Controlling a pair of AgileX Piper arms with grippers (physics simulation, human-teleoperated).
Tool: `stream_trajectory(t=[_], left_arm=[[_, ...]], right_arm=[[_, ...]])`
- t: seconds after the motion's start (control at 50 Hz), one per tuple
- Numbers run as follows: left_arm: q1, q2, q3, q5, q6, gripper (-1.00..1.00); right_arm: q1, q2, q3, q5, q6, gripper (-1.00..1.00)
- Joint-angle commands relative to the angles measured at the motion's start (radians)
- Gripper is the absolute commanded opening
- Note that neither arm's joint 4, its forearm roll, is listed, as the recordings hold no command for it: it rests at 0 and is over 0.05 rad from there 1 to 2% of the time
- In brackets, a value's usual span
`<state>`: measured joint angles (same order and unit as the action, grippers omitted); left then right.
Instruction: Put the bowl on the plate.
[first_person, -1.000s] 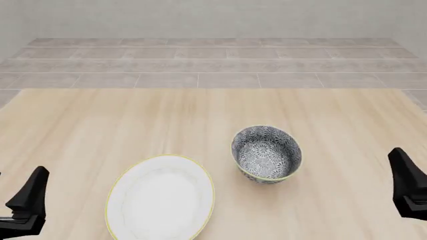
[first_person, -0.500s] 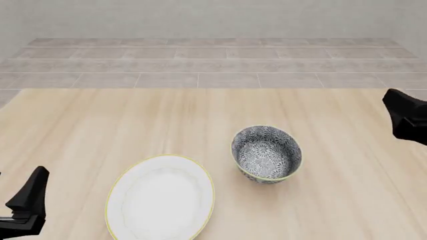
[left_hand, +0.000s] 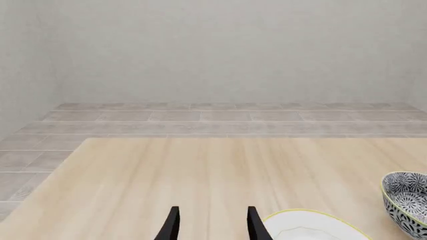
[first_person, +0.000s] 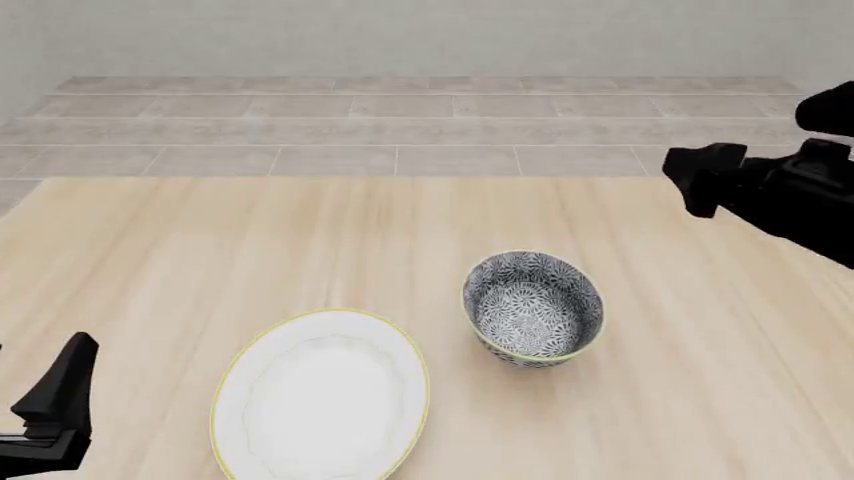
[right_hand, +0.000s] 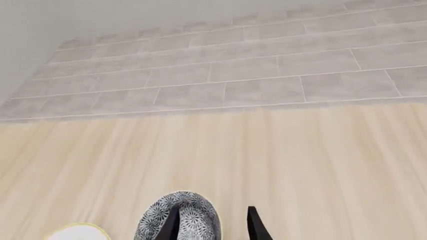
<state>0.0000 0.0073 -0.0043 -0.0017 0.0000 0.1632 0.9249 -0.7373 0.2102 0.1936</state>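
Note:
The bowl (first_person: 534, 307), patterned dark blue-grey and white with a thin yellow rim, stands upright on the table right of centre. The white plate (first_person: 320, 395) lies flat to its near left, a small gap between them. My right gripper (first_person: 694, 180) hangs high above the table, beyond and to the right of the bowl. In the right wrist view its fingers (right_hand: 253, 225) stand apart, open and empty, with the bowl (right_hand: 190, 215) far below. My left gripper (first_person: 60, 392) is low at the near left corner, open (left_hand: 213, 212), left of the plate (left_hand: 313, 230).
The light wooden table (first_person: 267, 250) ends at a far edge, with grey tiled floor (first_person: 400, 130) and a pale wall behind it. The bowl (left_hand: 407, 202) shows at the edge of the left wrist view.
My right arm has risen from the near right edge and swung forward and leftward, now high over the table's far right. The left arm, bowl and plate have not moved.

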Motion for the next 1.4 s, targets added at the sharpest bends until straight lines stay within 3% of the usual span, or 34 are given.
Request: stream_trajectory(t=[0.02,0.68,0.74,1.08,1.4], left_arm=[[0.0,0.0,0.0,0.0,0.0,1.0],[0.0,0.0,0.0,0.0,0.0,1.0],[0.0,0.0,0.0,0.0,0.0,1.0],[0.0,0.0,0.0,0.0,0.0,1.0],[0.0,0.0,0.0,0.0,0.0,1.0]], right_arm=[[0.042,0.115,-0.031,0.004,0.032,1.0],[0.032,0.242,0.06,-0.107,0.05,1.0],[0.033,0.244,0.069,-0.116,0.03,1.0],[0.041,0.332,0.115,-0.172,0.08,1.0],[0.05,0.376,0.117,-0.204,0.085,1.0]])
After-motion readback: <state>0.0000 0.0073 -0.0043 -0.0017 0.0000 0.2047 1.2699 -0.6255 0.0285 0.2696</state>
